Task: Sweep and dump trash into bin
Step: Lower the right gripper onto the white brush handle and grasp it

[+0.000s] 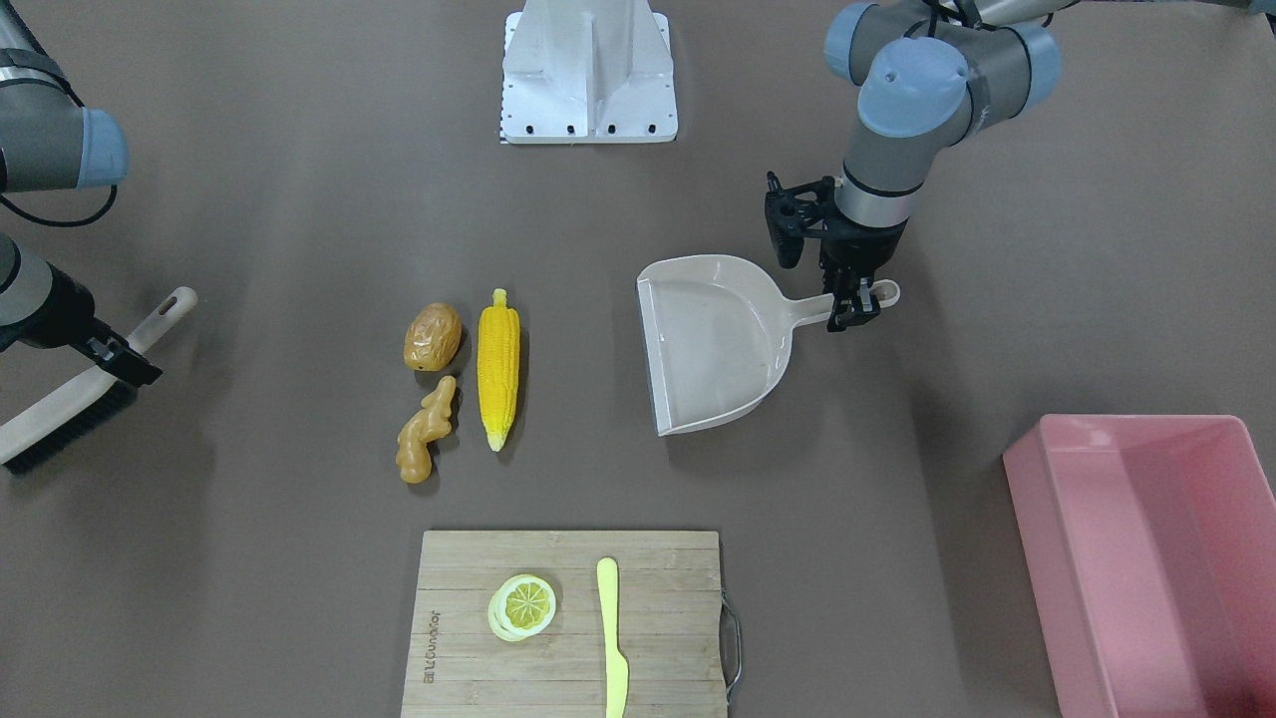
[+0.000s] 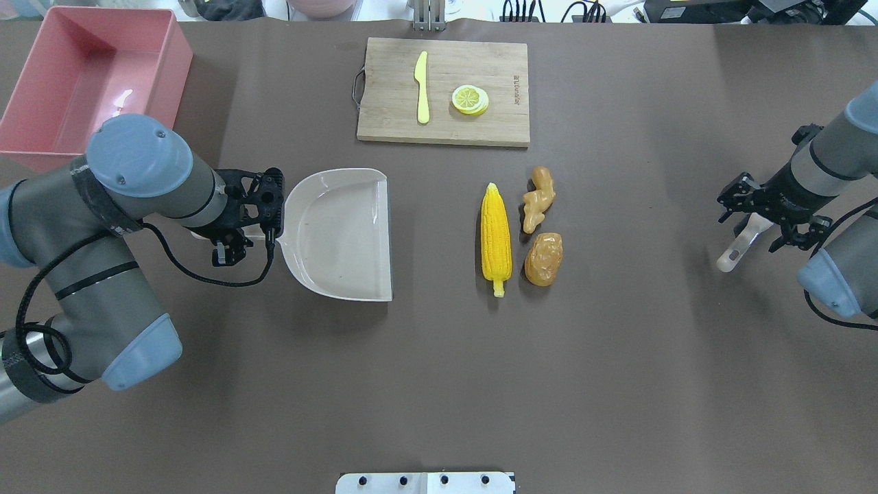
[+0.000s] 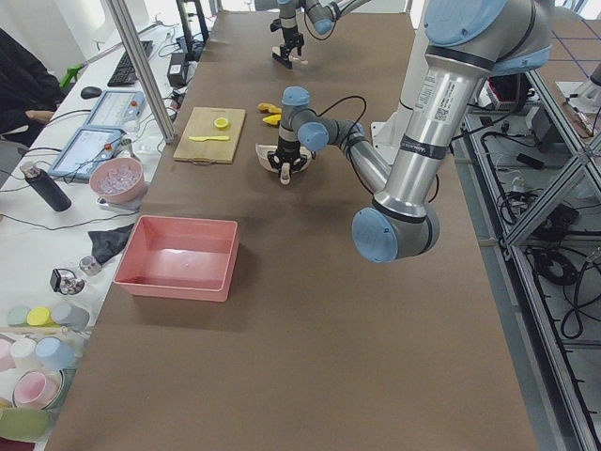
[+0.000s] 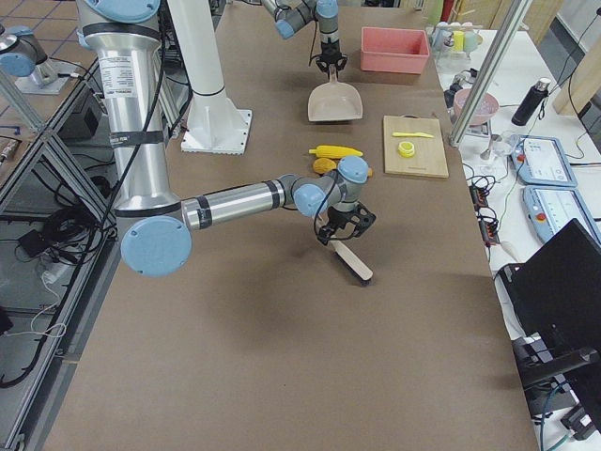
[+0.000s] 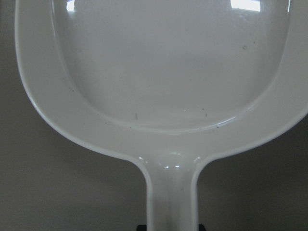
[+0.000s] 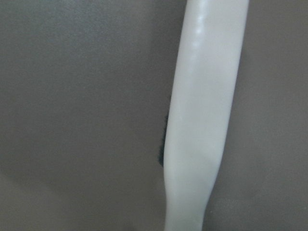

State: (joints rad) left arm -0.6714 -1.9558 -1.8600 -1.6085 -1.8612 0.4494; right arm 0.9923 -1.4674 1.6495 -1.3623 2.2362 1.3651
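front: brush bristles | overhead: handle only | left hand: probably gripping dustpan

Overhead and front-facing cameras look steeply down from opposite long sides — the cutting board lies top centre in one, bottom centre in the other. Two side cameras look along the table from its ends, farther back. Wrist cameras sit very close — the dustpan fills one, a brush handle the other.

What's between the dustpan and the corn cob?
Only bare brown table, per the overhead view, between the beige plastic dustpan and the long yellow corn cob.
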